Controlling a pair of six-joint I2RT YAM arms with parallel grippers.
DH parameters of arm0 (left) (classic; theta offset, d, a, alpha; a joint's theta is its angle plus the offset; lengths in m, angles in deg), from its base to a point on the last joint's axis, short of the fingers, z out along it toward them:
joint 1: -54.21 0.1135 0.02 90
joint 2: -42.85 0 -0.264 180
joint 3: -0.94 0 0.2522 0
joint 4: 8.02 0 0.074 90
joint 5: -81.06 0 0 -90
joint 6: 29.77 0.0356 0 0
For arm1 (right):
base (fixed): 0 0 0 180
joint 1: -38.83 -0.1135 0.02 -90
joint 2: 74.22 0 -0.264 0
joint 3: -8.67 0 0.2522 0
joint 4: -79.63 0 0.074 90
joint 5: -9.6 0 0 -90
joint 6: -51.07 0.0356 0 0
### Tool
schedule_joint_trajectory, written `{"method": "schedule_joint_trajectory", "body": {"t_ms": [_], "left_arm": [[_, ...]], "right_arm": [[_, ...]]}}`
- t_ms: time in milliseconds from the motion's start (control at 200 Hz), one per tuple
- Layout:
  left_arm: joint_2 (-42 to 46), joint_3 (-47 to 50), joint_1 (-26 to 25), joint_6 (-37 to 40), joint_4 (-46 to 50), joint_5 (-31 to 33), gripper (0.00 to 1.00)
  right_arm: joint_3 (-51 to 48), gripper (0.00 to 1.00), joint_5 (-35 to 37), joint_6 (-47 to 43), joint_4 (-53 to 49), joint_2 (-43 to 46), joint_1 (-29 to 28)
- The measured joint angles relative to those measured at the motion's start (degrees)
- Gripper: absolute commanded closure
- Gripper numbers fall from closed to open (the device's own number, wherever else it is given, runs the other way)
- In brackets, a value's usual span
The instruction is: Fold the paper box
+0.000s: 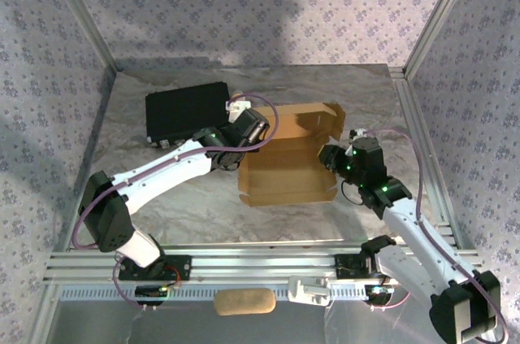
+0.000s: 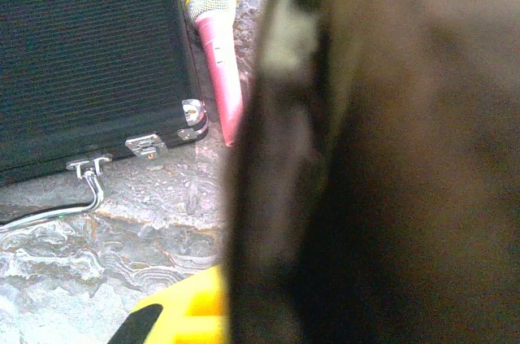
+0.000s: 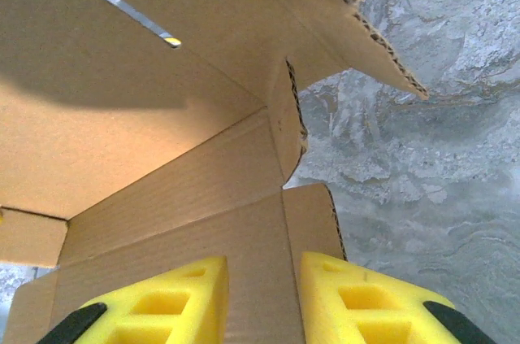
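Paper box: mid-table on grey marble-patterned table top, part-folded. Base panel flat; rear panel raised, leaning toward far wall; side flaps loose at right end. From right wrist: tan corrugated inside, narrow slot cut in upper panel.

Left gripper: at box's left rear corner, between box and black case. Jaws closed. Wrist view mostly blocked by dark blurred surface close to lens; one yellow finger at bottom edge. Unclear whether any cardboard pinched.

Right gripper: at box's right edge. Yellow fingers part-way apart, cardboard wall ahead of the gap, nothing clamped.

Pink microphone: on table just beside case's right edge, head pointing away, apart from box.
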Motion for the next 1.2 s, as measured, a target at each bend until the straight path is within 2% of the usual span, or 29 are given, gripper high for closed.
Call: {"method": "schedule_joint_trajectory", "body": {"t_ms": [290, 465, 610, 935, 1199], "left_arm": [[0.02, 0.00, 0.00, 0.02, -0.09, -0.48, 1.00], [0.00, 0.00, 0.00, 0.02, -0.09, -0.90, 1.00], [0.00, 0.00, 0.00, 0.04, -0.07, -1.14, 1.00], [0.00, 0.00, 0.02, 0.46, -0.09, -1.57, 1.00], [0.00, -0.50, 0.02, 0.48, -0.02, -1.75, 1.00]], "right_arm": [[1.62, 0.60, 1.31, -1.01, -1.07, -0.50, 0.83], [3.93, 0.48, 3.98, -2.36, -1.07, -0.85, 1.38], [4.22, 0.47, 5.05, -3.23, 0.07, -3.87, 1.38], [5.84, 0.61, 5.38, -6.10, 3.15, -8.90, 1.49], [7.91, 0.66, 4.44, -8.20, 5.49, -10.01, 1.31]]}}
